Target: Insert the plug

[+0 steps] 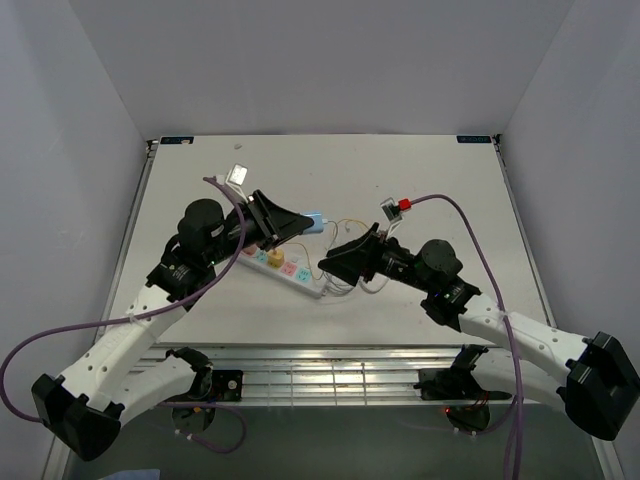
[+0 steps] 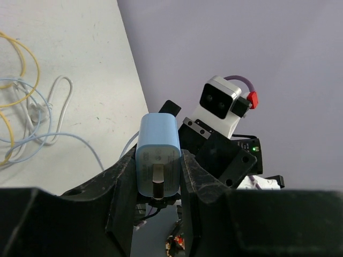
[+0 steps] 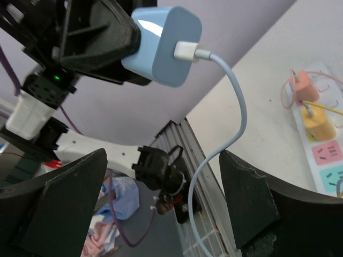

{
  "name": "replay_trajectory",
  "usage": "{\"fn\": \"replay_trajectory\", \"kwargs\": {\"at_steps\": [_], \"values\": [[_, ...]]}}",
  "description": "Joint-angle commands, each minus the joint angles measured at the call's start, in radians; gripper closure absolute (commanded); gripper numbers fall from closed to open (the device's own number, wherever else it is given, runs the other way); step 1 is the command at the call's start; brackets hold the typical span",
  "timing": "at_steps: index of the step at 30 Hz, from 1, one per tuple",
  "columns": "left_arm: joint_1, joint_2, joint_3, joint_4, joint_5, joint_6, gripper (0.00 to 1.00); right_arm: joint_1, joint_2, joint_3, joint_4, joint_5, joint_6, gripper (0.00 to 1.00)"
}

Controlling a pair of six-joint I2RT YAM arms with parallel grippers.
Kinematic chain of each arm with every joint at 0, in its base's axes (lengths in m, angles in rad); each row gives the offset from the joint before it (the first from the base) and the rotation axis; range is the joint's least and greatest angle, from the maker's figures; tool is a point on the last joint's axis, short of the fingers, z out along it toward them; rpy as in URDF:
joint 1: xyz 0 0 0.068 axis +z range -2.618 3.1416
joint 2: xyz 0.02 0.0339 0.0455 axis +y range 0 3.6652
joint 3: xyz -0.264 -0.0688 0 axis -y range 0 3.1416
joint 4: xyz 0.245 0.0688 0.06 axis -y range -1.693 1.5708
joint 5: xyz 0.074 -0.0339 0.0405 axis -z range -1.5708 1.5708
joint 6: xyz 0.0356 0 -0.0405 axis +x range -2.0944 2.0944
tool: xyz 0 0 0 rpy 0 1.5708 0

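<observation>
Holding: one light-blue plug (image 2: 157, 152), pinched by its sides in my left jaws, clear of the worktop (image 1: 450, 180) and above the far side of the power strip (image 1: 288, 268). A blue cable (image 3: 238, 123) droops from it. My right jaws: spread wide, empty, near the strip's end. Seated in the strip: one pink plug (image 3: 305, 85) and one yellow plug (image 3: 317, 122).

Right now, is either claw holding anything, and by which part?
The left claw pinches the light-blue charger by its opposite sides. The right claw is open and empty.
</observation>
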Motion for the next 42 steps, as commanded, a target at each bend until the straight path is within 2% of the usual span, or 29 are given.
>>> {"fn": "replay_trajectory", "kwargs": {"at_steps": [1, 10, 13, 17, 20, 26, 30, 36, 37, 39, 42], "values": [[-0.001, -0.023, -0.014, 0.058, -0.001, -0.02, 1.0, 0.01, 0.023, 0.006, 0.263, 0.056, 0.117, 0.1], [-0.001, -0.051, -0.051, 0.084, -0.006, -0.043, 1.0, 0.018, 0.083, 0.009, 0.39, 0.179, 0.225, 0.1], [-0.002, -0.057, -0.045, 0.068, -0.019, -0.032, 1.0, 0.018, 0.063, 0.033, 0.317, 0.176, 0.196, 0.1], [-0.001, -0.062, -0.042, 0.059, -0.038, -0.026, 1.0, 0.019, -0.01, 0.035, 0.101, 0.229, 0.145, 0.1], [-0.001, -0.062, -0.044, 0.061, -0.041, -0.028, 1.0, 0.03, -0.057, 0.027, 0.08, 0.28, 0.127, 0.1], [-0.002, -0.06, -0.059, 0.113, -0.007, -0.052, 1.0, 0.067, 0.026, 0.088, 0.105, 0.274, 0.111, 0.1], [-0.002, -0.066, -0.059, 0.13, -0.006, -0.055, 1.0, 0.067, 0.084, 0.087, 0.2, 0.3, 0.148, 0.1], [-0.002, -0.089, -0.065, 0.127, -0.003, -0.054, 1.0, 0.068, 0.101, 0.089, 0.287, 0.342, 0.151, 0.0], [-0.002, -0.092, -0.07, 0.127, -0.004, -0.054, 1.0, 0.068, 0.106, 0.09, 0.298, 0.342, 0.153, 0.06], [-0.002, -0.097, -0.071, 0.127, 0.002, -0.061, 1.0, 0.068, 0.118, 0.092, 0.329, 0.34, 0.163, 0.09], [-0.001, -0.098, -0.073, 0.127, 0.005, -0.068, 1.0, 0.07, 0.14, 0.096, 0.356, 0.334, 0.179, 0.18]]}}
